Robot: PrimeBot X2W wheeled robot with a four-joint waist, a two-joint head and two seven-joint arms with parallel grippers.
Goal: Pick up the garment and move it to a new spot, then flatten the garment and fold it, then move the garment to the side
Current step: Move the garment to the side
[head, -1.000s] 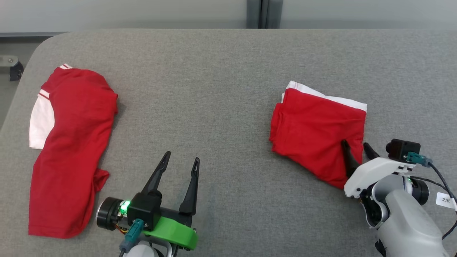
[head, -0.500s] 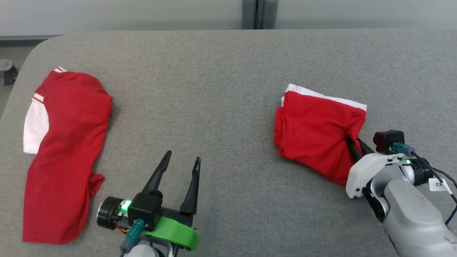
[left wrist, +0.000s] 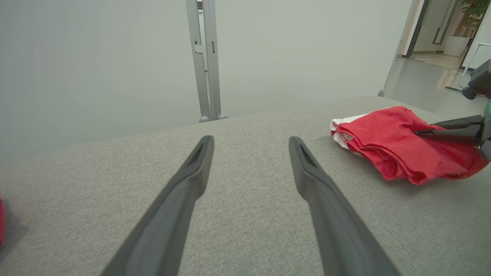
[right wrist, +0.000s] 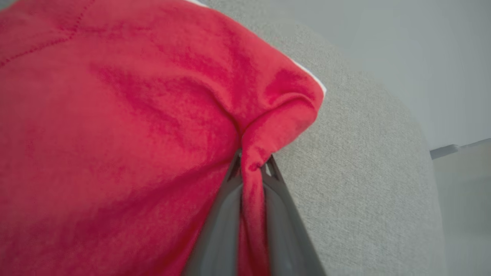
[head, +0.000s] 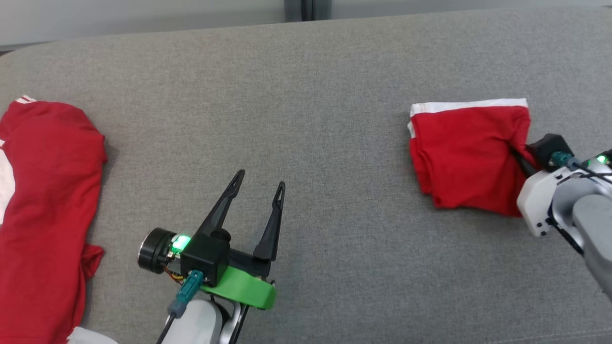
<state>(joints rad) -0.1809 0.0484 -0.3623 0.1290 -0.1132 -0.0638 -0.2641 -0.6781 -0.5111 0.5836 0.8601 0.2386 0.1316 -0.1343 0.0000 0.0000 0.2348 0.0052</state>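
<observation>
Pinching folded garment (head: 466, 157), right jaws tight, forearm (head: 590, 217) seemingly low, left jaws spread.

**Garments at opposite ends**

The folded garment (head: 466, 157) lies on the surface (head: 315, 119) at the right, its right edge pinched in the right gripper (head: 517, 155). A second garment (head: 43, 200) lies at the far left. The left gripper (head: 260, 178) is between them, toward the front.

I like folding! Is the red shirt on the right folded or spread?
Folded: the right garment lies as a compact stack of layers.
</observation>
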